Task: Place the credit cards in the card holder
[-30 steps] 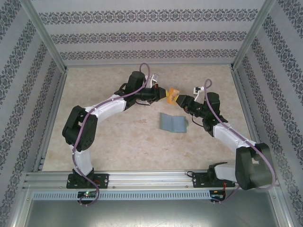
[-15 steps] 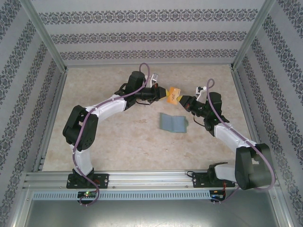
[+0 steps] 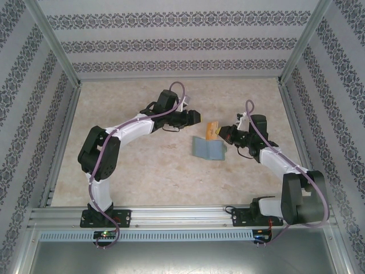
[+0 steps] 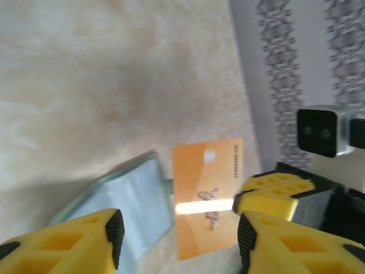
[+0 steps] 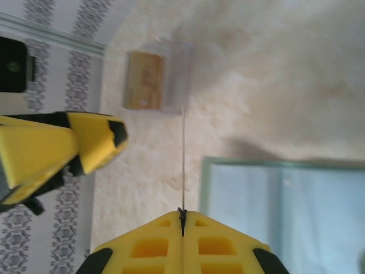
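Note:
The orange-yellow credit card hangs above the table at the far edge of the card holder, a sage-green wallet lying open and flat. My right gripper is shut on the card's right edge; in the right wrist view the card shows edge-on as a thin line out of the shut fingertips. My left gripper stands open to the card's left, apart from it. The left wrist view looks between its open fingers at the card and the wallet.
A clear plastic stand with another orange card in it stands on the table beyond the left gripper. Patterned walls and metal posts close in the beige table on three sides. The right wrist's camera faces my left gripper.
My left gripper opened, let go of the orange card and drew back to the left. The right gripper, shut on the card, carried it down toward the wallet.

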`<act>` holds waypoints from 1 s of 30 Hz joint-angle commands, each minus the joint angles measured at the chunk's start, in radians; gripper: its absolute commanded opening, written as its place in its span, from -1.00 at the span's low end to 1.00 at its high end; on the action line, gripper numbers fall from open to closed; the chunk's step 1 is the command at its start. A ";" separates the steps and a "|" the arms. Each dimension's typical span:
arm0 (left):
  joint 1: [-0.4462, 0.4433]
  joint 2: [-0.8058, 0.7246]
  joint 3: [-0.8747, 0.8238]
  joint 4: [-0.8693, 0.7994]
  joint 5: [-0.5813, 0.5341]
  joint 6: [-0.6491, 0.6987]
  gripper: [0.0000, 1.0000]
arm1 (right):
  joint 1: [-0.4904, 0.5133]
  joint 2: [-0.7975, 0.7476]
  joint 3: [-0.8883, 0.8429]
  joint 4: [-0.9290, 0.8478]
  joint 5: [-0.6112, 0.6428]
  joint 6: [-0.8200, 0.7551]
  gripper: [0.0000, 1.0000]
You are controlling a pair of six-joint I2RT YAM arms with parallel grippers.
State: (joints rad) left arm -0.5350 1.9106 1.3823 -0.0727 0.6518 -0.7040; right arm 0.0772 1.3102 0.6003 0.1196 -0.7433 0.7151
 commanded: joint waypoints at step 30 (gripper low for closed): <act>-0.098 0.176 0.011 -0.365 -0.365 0.269 -0.35 | 0.047 0.218 0.100 -0.265 0.010 -0.308 -1.00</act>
State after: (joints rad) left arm -0.6220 2.0502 1.3811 -0.3813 0.3199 -0.4511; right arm 0.1143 1.5143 0.6876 -0.1791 -0.7162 0.3965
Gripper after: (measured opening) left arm 0.331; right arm 0.041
